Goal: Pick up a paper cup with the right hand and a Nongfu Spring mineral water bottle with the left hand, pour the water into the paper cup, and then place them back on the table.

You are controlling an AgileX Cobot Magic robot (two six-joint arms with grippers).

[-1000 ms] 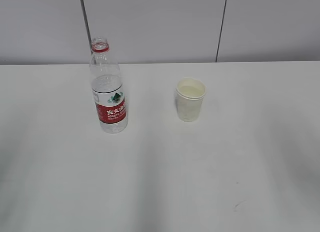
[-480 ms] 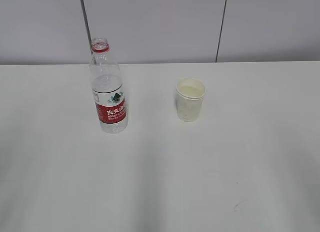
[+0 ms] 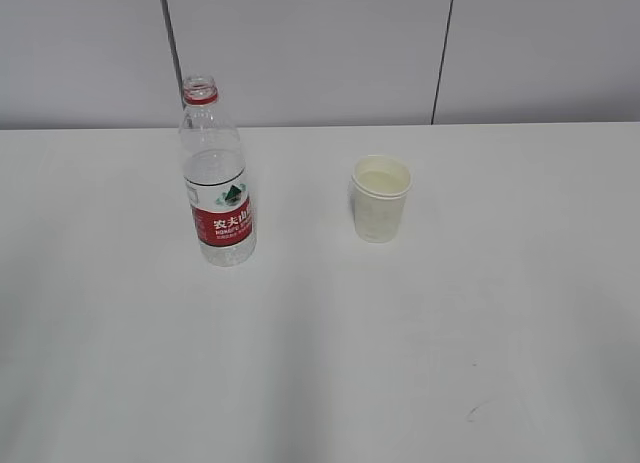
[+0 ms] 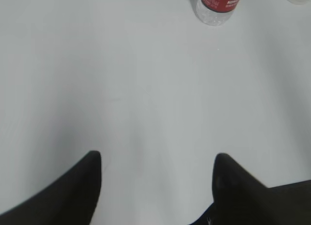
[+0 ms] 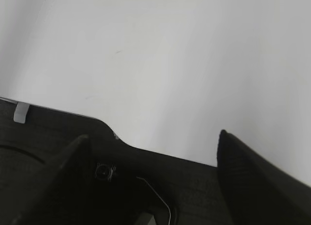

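exterior view: table (image 3: 320, 363) — white, a small dark scuff (image 3: 475, 413) lower right; grey panelled wall (image 3: 320, 43) behind. nongfu spring mineral water bottle (image 3: 215, 178), upright, uncapped, left of centre; paper cup (image 3: 381, 198), upright, centre right, well apart from it. no arm in this view. left hand (image 4: 155, 186): fingers spread wide, empty, low in frame, bottle base at top edge. right hand (image 5: 150, 176): fingers spread wide, empty — over bare tabletop.
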